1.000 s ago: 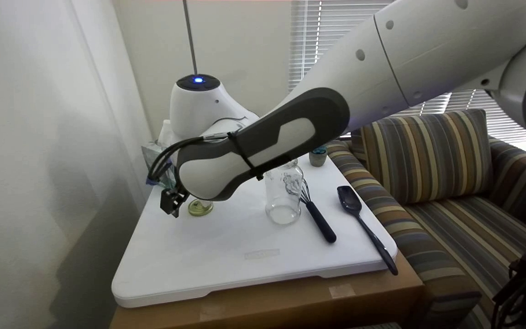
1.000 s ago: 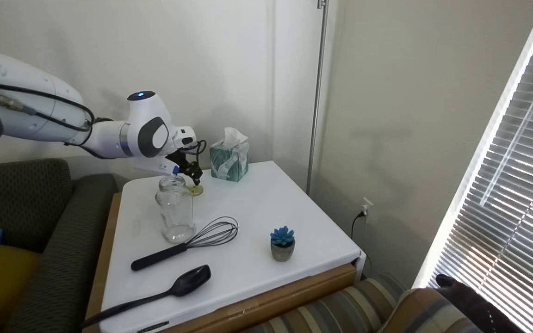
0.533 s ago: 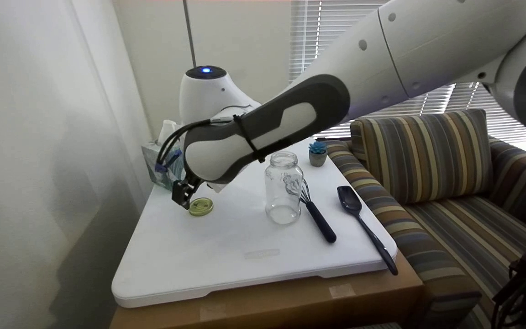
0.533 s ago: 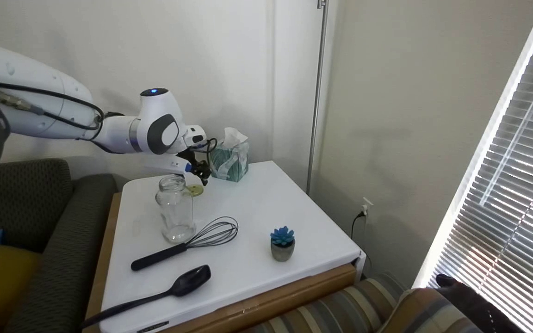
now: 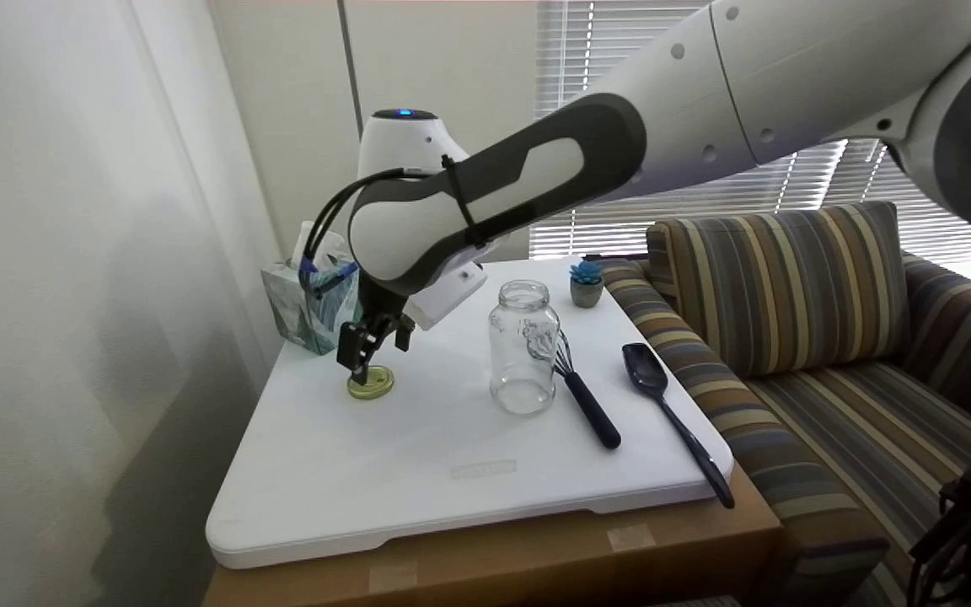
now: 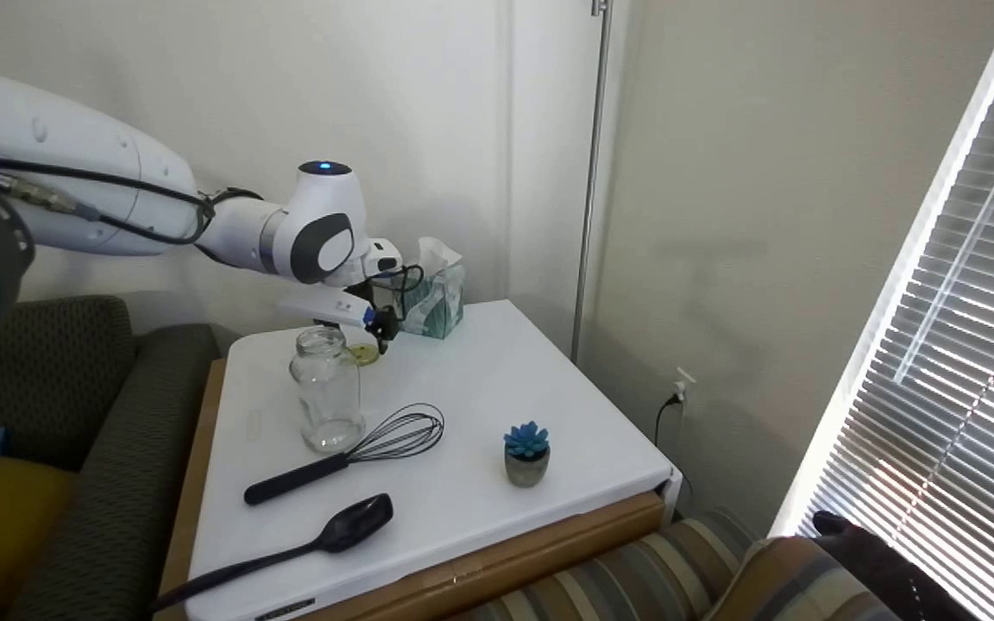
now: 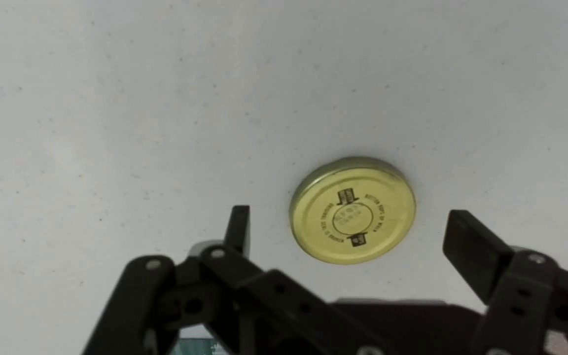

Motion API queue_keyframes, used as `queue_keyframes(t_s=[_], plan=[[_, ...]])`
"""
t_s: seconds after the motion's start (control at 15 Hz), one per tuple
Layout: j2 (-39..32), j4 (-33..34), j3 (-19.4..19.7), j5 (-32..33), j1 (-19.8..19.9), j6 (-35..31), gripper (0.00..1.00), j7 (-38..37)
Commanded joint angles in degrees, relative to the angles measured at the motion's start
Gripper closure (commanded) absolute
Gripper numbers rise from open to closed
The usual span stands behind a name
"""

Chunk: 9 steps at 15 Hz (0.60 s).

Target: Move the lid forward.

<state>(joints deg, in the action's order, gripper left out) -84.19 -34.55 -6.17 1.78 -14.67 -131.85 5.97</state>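
Note:
The lid (image 7: pixel 353 217), a flat round yellow-green disc with dark print at its centre, lies on the white table. It also shows in both exterior views (image 5: pixel 378 384) (image 6: pixel 365 354), partly covered by a finger in one of them. My gripper (image 7: pixel 350 222) is open and empty. In the wrist view the lid appears between and slightly beyond the two spread fingers, with a gap on each side. In an exterior view my gripper (image 5: pixel 381 357) hangs just above the lid, one finger in front of it. I see no contact with the lid.
A clear glass jar (image 5: pixel 523 354) stands beside the lid. A whisk (image 6: pixel 385 440) and a black spoon (image 6: pixel 350 526) lie past it. A tissue box (image 5: pixel 304 308) stands behind the gripper near the wall. A small potted plant (image 6: pixel 527 457) stands at the far corner.
My gripper has moved to the right in both exterior views, from beside the lid to over it, and now points more downward. The lid and the jar have not moved.

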Motion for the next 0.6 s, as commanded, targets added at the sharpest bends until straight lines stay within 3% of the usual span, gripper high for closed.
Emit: queue_keyframes(t_s=[0.0, 0.53], plan=[[0.0, 0.2, -0.9, -1.5, 0.3, 1.9, 0.00, 1.9], [-0.3, -1.8, 2.5, 0.1, -2.2, -1.4, 0.00, -3.7]])
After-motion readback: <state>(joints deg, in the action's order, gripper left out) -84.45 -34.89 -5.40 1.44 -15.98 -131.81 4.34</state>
